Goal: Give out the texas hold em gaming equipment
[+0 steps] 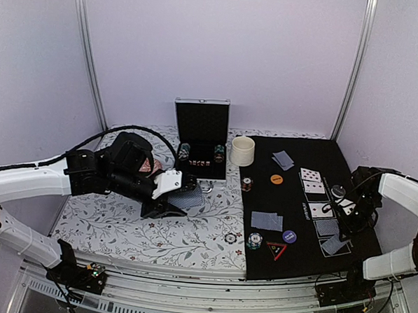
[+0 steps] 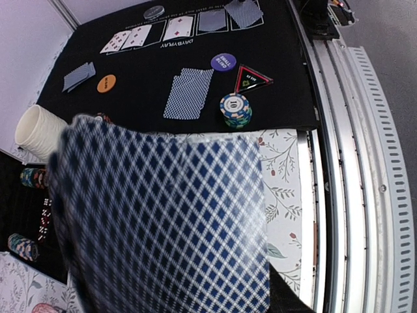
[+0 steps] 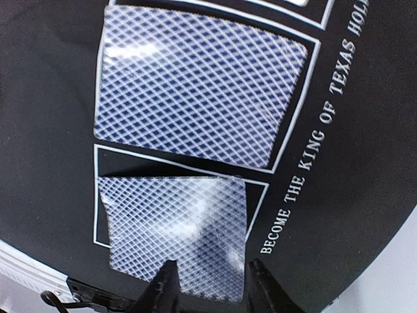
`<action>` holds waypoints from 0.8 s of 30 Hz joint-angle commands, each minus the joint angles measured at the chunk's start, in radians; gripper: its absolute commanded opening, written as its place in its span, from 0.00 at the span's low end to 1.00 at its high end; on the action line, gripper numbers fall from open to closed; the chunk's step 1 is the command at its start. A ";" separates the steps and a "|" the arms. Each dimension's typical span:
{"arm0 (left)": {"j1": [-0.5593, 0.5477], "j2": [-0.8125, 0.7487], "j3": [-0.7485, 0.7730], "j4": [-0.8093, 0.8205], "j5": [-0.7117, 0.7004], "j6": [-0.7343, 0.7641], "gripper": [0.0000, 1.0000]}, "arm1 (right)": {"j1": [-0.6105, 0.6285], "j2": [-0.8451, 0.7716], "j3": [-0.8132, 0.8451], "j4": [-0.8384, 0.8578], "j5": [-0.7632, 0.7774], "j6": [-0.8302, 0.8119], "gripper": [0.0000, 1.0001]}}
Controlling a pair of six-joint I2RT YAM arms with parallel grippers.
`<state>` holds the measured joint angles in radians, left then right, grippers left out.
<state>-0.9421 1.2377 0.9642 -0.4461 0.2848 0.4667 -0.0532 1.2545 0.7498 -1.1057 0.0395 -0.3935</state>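
My left gripper (image 1: 173,197) hovers over the floral cloth, shut on a stack of blue-backed playing cards (image 2: 163,215) that fills the left wrist view and hides its fingers. On the black mat (image 1: 298,263) lie a row of cards, a face-down pair (image 1: 266,220), a chip stack (image 1: 254,240), a triangle marker (image 1: 276,250), a dark blue disc (image 1: 289,236) and an orange disc (image 1: 276,179). My right gripper (image 3: 210,282) stands open just above the row's near end. A face-down card (image 3: 172,228) lies skewed in the last outlined box, with both fingertips over its near edge.
A cream cup (image 1: 242,150) and an open black case (image 1: 201,128) with chips stand at the back. One chip (image 1: 231,237) lies on the floral cloth, a stack of chips at the mat's left edge. A second face-down pair (image 1: 283,160) lies at the mat's far side.
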 commanded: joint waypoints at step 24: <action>0.024 0.371 -0.028 0.072 -0.106 0.020 0.44 | 0.099 0.007 0.451 0.161 -0.155 0.085 0.99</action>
<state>-0.9390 1.5238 0.8974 -0.3958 0.2417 0.4820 0.0040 1.2476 1.1965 -1.0115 -0.0341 -0.3126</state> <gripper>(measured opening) 0.430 0.988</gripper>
